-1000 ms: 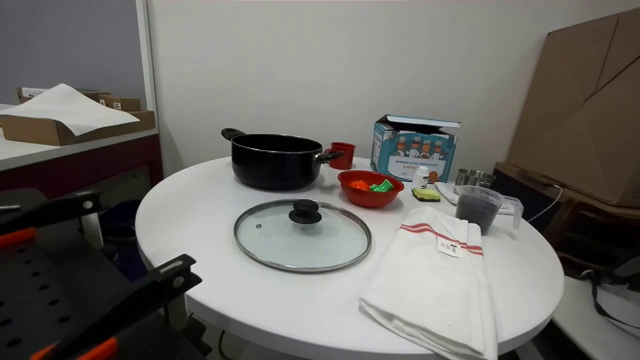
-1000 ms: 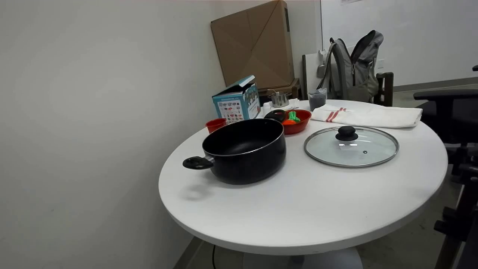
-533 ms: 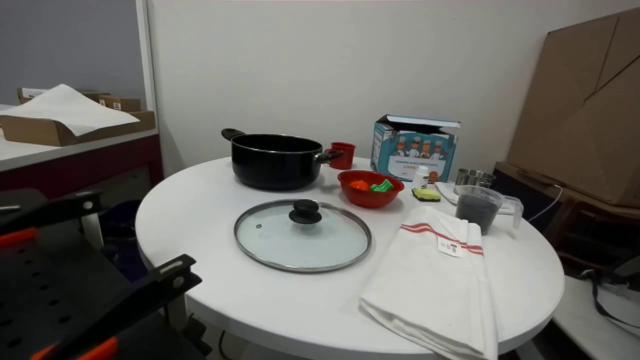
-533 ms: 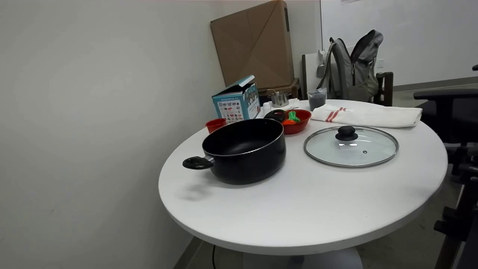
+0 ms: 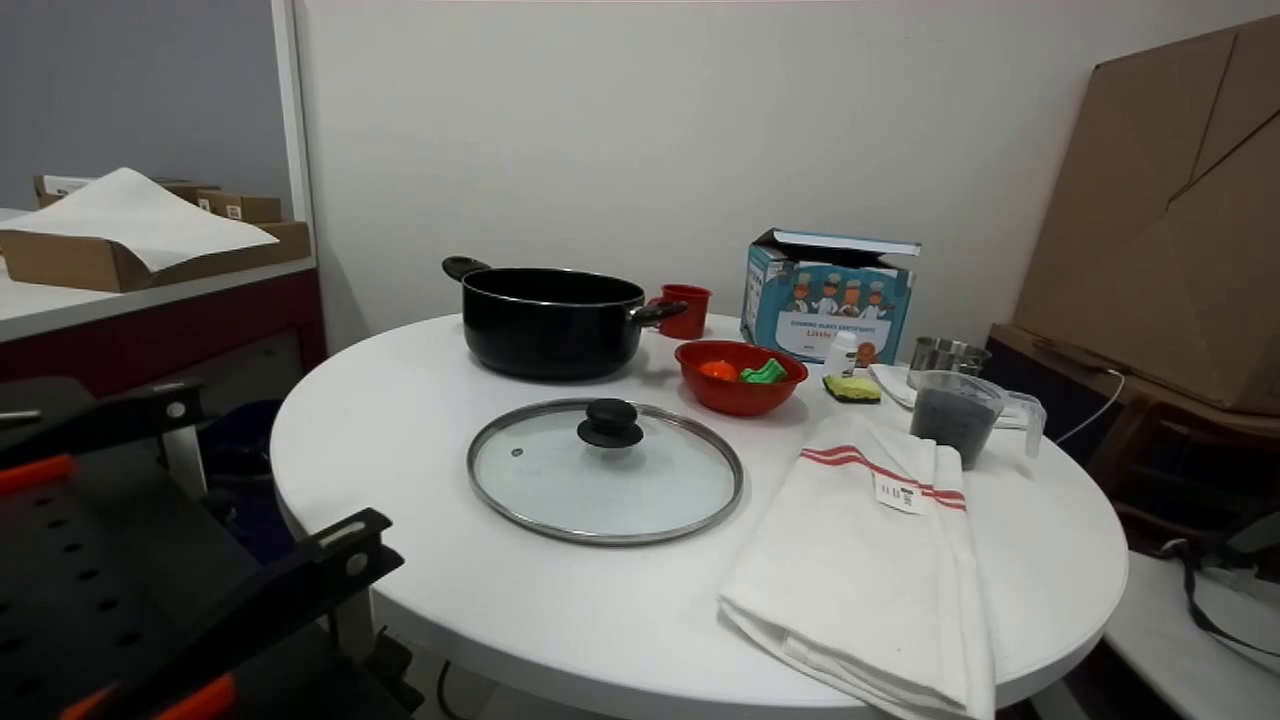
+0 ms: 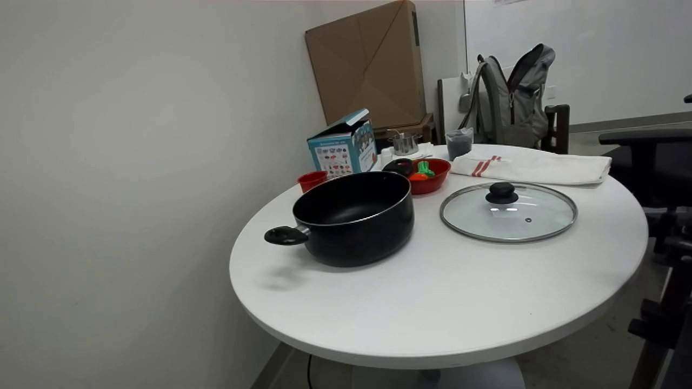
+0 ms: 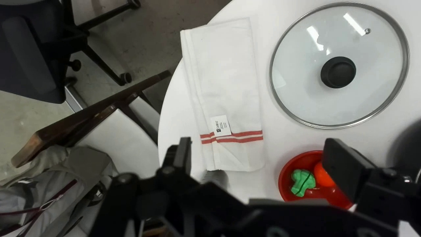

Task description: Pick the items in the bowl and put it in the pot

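The shallow red bowl [image 5: 738, 400] sits on the table and shows in both exterior views [image 6: 432, 186]. In it lie a bright green broccoli-like piece [image 5: 765, 372] and an orange piece [image 5: 718, 370]. The black pot [image 5: 555, 335] stands beside the bowl; its visible inside looks empty in an exterior view [image 6: 357, 237]. My gripper [image 7: 258, 143] is open and empty, high above the table. In the wrist view the bowl [image 7: 284, 177] is at lower right, with the green piece [image 7: 302, 183] between the fingers and the orange piece [image 7: 321, 175] partly hidden by the right finger. The exterior views do not show the gripper.
A glass lid [image 5: 540, 480] with a black knob lies in front of the pot. A folded white towel [image 5: 860, 570] lies beside it. A red cup [image 5: 690, 310], blue box [image 5: 830, 300], sponge [image 5: 852, 388], white bottle [image 5: 841, 355], steel pan [image 5: 948, 356] and measuring cup [image 5: 955, 420] stand around the bowl.
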`<action>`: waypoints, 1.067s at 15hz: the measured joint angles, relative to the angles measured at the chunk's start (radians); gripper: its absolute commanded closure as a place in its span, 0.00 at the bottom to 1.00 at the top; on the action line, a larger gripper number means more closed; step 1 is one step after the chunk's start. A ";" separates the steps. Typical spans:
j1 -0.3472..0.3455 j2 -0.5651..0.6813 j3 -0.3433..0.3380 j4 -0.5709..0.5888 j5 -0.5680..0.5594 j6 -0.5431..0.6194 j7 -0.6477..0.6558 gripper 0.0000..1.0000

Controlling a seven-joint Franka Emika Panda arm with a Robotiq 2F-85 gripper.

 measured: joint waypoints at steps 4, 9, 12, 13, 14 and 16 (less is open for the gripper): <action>0.006 0.252 0.016 0.158 0.046 0.047 -0.001 0.00; 0.007 0.563 0.045 0.391 0.085 0.079 -0.001 0.00; 0.008 0.739 0.060 0.519 0.095 0.125 0.008 0.00; 0.011 0.797 0.064 0.559 0.095 0.147 0.014 0.00; 0.016 0.856 0.068 0.600 0.095 0.169 0.021 0.00; 0.030 0.966 0.078 0.677 0.096 0.210 0.035 0.00</action>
